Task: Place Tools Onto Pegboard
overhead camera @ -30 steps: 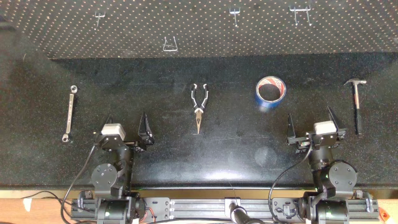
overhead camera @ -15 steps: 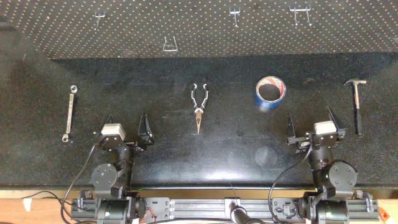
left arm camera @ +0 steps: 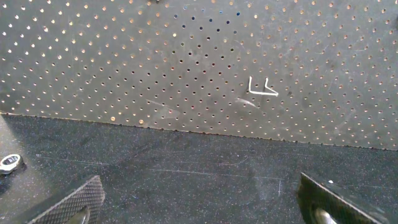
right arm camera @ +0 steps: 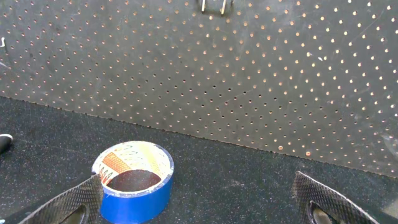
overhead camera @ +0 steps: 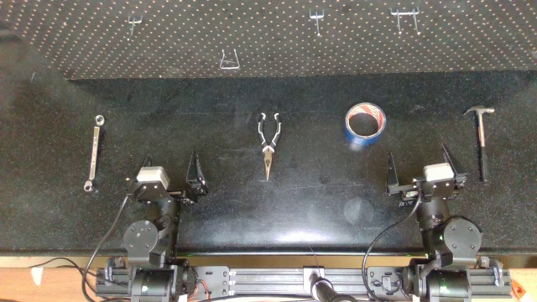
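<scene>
Pegboard [overhead camera: 268, 38] stands at the far edge of the black table [overhead camera: 319, 193]. All the tools lie on the table, well apart:
- wrench [overhead camera: 93, 153] far left
- hammer [overhead camera: 481, 143] far right
- pliers [overhead camera: 268, 144] centre
- blue tape roll [overhead camera: 365, 123] right of centre; the print inside it is too small to read

My left claw [overhead camera: 170, 159] and right claw [overhead camera: 417, 155] are both spread wide and hold nothing.

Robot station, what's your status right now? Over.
Left gripper and right gripper open, holding nothing. Wrench, pliers, tape roll, hammer lie on the table, none on the pegboard yet. Path to each tool looks unobstructed.
</scene>
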You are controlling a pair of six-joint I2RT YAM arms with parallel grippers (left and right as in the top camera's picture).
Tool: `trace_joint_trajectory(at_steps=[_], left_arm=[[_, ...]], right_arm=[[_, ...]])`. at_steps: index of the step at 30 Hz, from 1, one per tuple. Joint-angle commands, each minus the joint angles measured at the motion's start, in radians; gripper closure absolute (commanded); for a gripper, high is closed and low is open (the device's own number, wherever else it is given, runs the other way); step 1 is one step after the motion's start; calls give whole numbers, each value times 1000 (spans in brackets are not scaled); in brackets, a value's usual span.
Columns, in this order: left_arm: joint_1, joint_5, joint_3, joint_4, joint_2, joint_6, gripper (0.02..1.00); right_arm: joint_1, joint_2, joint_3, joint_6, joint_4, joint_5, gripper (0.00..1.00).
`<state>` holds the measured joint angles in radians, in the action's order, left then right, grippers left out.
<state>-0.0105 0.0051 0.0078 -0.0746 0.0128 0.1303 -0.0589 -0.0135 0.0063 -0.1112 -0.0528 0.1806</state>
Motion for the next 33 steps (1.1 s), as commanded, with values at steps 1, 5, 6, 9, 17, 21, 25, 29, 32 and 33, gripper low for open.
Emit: trace_joint_trajectory(at_steps=[1,5,6,9,17,21,25,29,32,33], left_arm=[[5,7,-2,-6,-10,-16,23],[3,7,13,11,21,-16,23],[3,7,26,11,45,-16,23],[-6,7,105,11,180,-16,23],[-165,3,443,-109,636,-16,23],[-270,3,615,-289,828,-17,23],[-404,3,834,-549,1023,-269,23],[-504,-58,954,-700,1119,-414,23],[-573,-57,975,-726,1143,-517,25],[-599,-57,975,-730,1144,-552,25]], right_arm=[[-5,13,-2,-6,-7,-16,7],[-5,13,-2,-6,-7,-16,7],[-5,13,-2,-6,-7,-16,7],[-5,13,-2,-6,-7,-16,7],[-5,13,-2,-6,-7,-16,5],[-5,13,-2,-6,-7,-16,7],[-5,13,-2,-6,-7,-16,5],[-5,13,-2,-6,-7,-16,7],[-5,13,-2,-6,-7,-16,5],[-5,13,-2,-6,-7,-16,7]])
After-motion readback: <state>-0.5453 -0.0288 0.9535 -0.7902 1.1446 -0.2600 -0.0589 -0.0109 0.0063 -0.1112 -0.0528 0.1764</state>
